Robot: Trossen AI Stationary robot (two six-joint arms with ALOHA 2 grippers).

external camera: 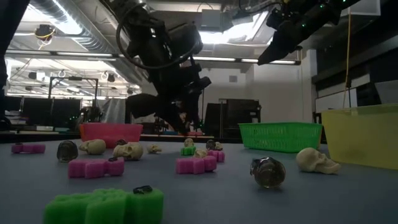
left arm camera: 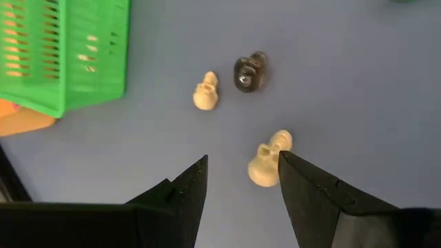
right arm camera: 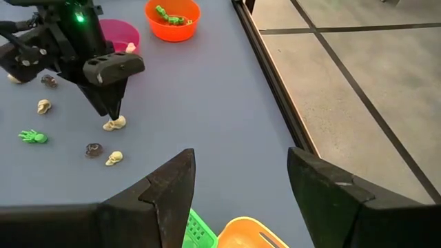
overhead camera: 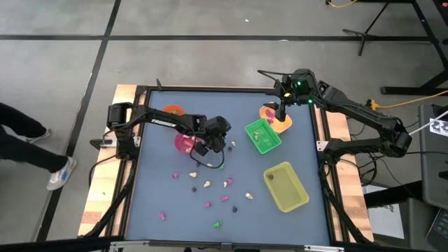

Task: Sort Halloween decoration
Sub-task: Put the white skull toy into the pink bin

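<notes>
Small Halloween trinkets lie scattered on the blue table: cream skulls (left arm camera: pixel 205 91), dark skulls (left arm camera: pixel 249 71), pink pieces (external camera: pixel 196 164) and green ones (right arm camera: pixel 32 136). My left gripper (left arm camera: pixel 241 180) is open and points steeply down near the table's middle. One cream skull (left arm camera: pixel 269 162) lies on the table between its fingers, close to the inner side of one finger (left arm camera: pixel 303 182). My right gripper (right arm camera: pixel 241 186) hangs open and holds nothing, high over the orange tray (overhead camera: pixel 278 120) at the far right. My left gripper comes down from above over the cream skull (right arm camera: pixel 114 124), which lies on the table. Whether the finger beside the skull touches it, I cannot tell.
A pink cup (overhead camera: pixel 185 142) stands just left of my left gripper, and an orange cup (right arm camera: pixel 172 17) holding a green piece stands behind it. The green tray (overhead camera: pixel 263 136) and the yellow tray (overhead camera: pixel 285 186) lie to the right. Most trinkets are toward the near edge.
</notes>
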